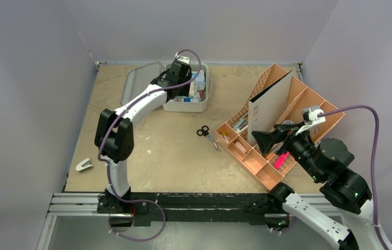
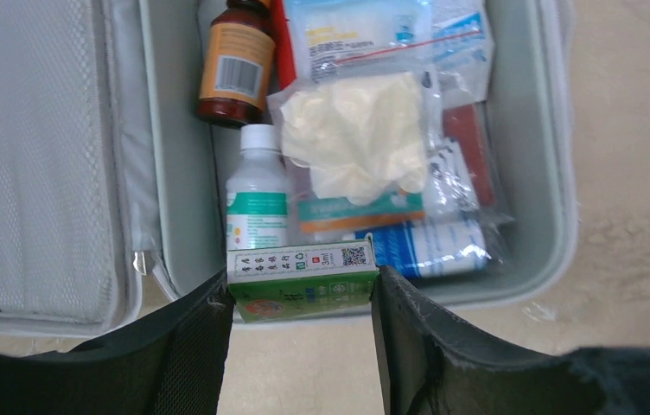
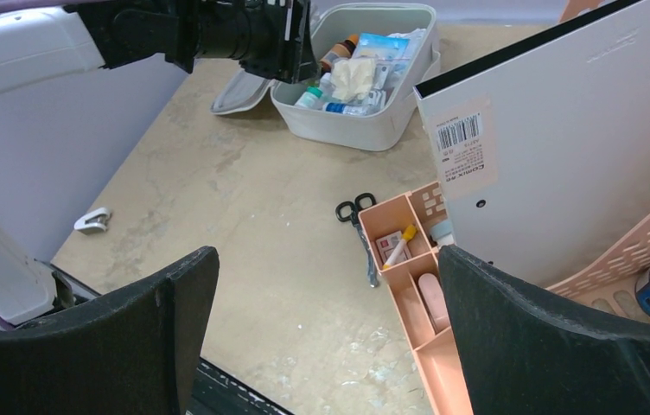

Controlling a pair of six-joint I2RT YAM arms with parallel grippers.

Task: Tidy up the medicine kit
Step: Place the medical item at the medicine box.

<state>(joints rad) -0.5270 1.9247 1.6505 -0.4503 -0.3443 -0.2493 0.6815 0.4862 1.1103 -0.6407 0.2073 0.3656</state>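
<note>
The medicine kit (image 1: pixel 203 102) lies open at the back of the table, its lid (image 1: pixel 141 79) flat to the left. My left gripper (image 2: pixel 302 298) is shut on a small green and white medicine box (image 2: pixel 302 283), held just above the kit's near rim (image 2: pixel 477 290). Inside the kit lie a brown bottle (image 2: pixel 237 65), a white bottle (image 2: pixel 257 194), bagged gloves (image 2: pixel 358 134) and a blue tube (image 2: pixel 430 246). My right gripper (image 3: pixel 328 298) hangs open and empty over the middle of the orange tray (image 1: pixel 267 174).
Black-handled scissors (image 1: pixel 208 137) lie left of the orange tray. A white board (image 1: pixel 270 105) stands upright in the tray, which holds a pink item (image 1: pixel 281 160) and small packets. A white clip (image 1: pixel 84 166) rests near the table's front left edge.
</note>
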